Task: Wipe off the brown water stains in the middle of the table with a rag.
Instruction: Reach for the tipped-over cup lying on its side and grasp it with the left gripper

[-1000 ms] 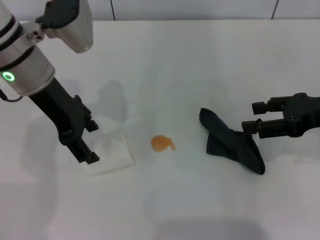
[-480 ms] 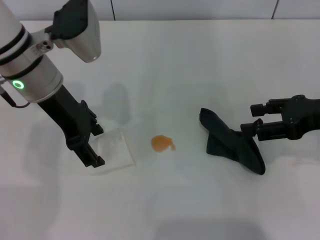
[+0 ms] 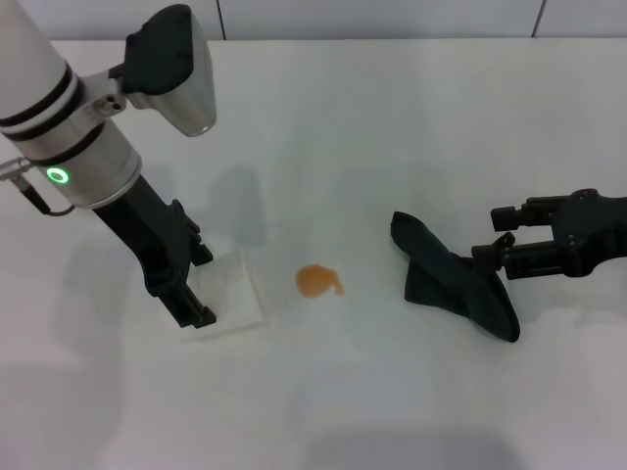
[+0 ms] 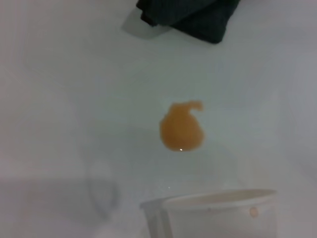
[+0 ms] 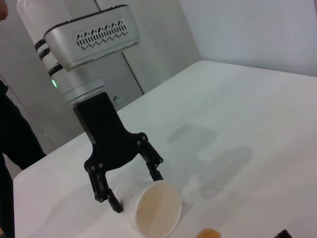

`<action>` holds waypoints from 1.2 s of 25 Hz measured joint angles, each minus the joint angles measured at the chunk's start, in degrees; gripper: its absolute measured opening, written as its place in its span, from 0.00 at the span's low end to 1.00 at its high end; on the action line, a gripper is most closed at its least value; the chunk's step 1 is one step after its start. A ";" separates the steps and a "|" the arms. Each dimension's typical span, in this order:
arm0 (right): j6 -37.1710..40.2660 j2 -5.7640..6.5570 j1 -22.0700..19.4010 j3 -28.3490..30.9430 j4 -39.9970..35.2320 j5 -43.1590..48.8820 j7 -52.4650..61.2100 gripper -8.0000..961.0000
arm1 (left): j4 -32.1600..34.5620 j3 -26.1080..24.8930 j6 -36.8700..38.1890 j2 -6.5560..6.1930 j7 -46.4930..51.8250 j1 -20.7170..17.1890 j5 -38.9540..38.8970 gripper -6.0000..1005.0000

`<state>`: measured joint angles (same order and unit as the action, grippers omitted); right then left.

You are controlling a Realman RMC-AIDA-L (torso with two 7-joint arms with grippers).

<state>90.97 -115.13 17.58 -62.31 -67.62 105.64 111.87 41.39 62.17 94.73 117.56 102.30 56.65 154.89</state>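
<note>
Bare table (image 3: 362, 127) lies between rag (image 3: 456, 284) and stain (image 3: 318, 281) — only the tipped cup (image 3: 227, 291) crowds the stain's left.

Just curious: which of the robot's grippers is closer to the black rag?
Right. The right gripper sits right beside the rag; the left gripper is far across, at the cup.

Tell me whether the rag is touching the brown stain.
Apart. The head view shows the rag lying to the right of the brown stain with bare white table between them; the left wrist view shows the same gap.
</note>
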 joint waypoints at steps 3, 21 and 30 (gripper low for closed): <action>0.02 0.00 0.05 0.00 0.06 0.00 0.00 0.80 | -0.08 0.00 -0.62 0.18 0.00 0.22 0.00 0.88; -0.19 0.09 0.35 0.07 -0.05 0.01 -0.08 0.80 | -0.18 1.38 -3.49 1.11 -0.26 0.48 -0.24 0.88; -0.27 0.09 0.51 0.15 -0.21 0.08 -0.08 0.80 | -0.87 1.55 -4.50 1.22 -0.43 0.59 -0.33 0.88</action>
<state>90.70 -115.05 18.09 -62.16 -67.83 105.72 111.79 40.52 63.72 90.24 118.78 101.87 57.23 154.56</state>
